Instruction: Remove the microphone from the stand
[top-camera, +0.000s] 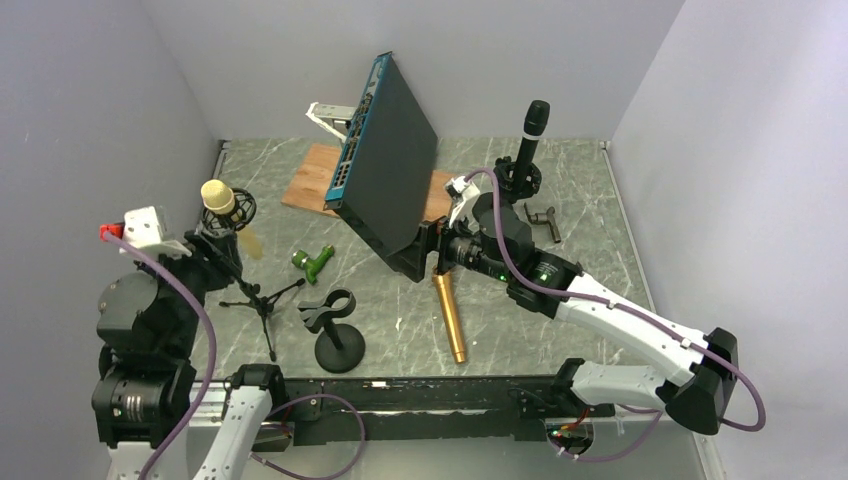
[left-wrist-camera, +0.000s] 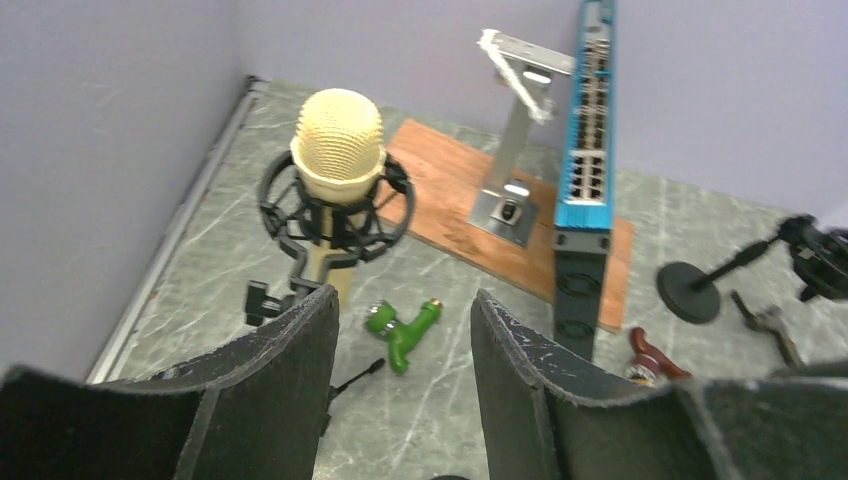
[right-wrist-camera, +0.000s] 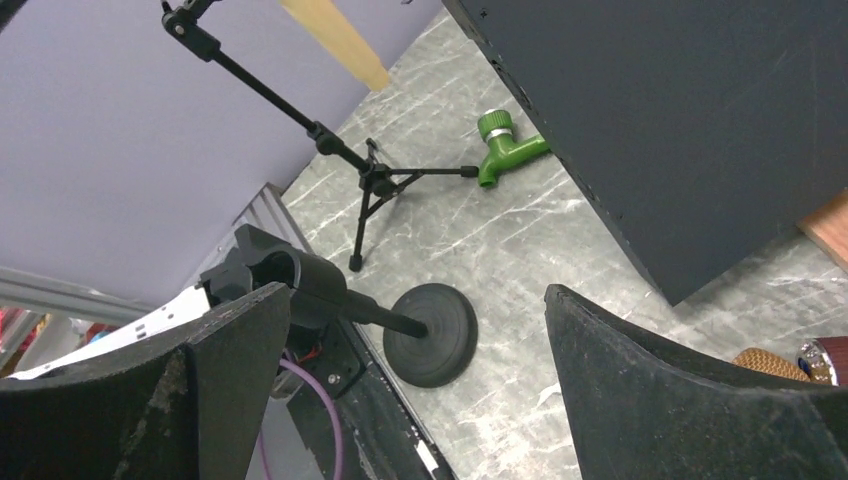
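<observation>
A cream microphone (top-camera: 217, 196) (left-wrist-camera: 338, 150) sits in a black shock mount on a tripod stand (top-camera: 255, 295) (right-wrist-camera: 365, 185) at the left. My left gripper (top-camera: 212, 250) (left-wrist-camera: 405, 320) is just in front of it, open, with nothing between its fingers. A gold microphone (top-camera: 450, 318) lies flat on the table beside an empty clip stand (top-camera: 337, 335) (right-wrist-camera: 430, 335). My right gripper (top-camera: 437, 256) (right-wrist-camera: 410, 295) hovers over the gold microphone's far end, wide open and empty. A black microphone (top-camera: 533, 130) stands upright on a stand at the back right.
A large blue-edged network switch (top-camera: 385, 170) (left-wrist-camera: 588, 150) leans upright on a wooden board (top-camera: 315, 175) mid-table, close to my right gripper. A green pipe fitting (top-camera: 314, 262) (left-wrist-camera: 402, 328) (right-wrist-camera: 505, 150) lies near the tripod's legs. Grey walls close in on the left, back and right.
</observation>
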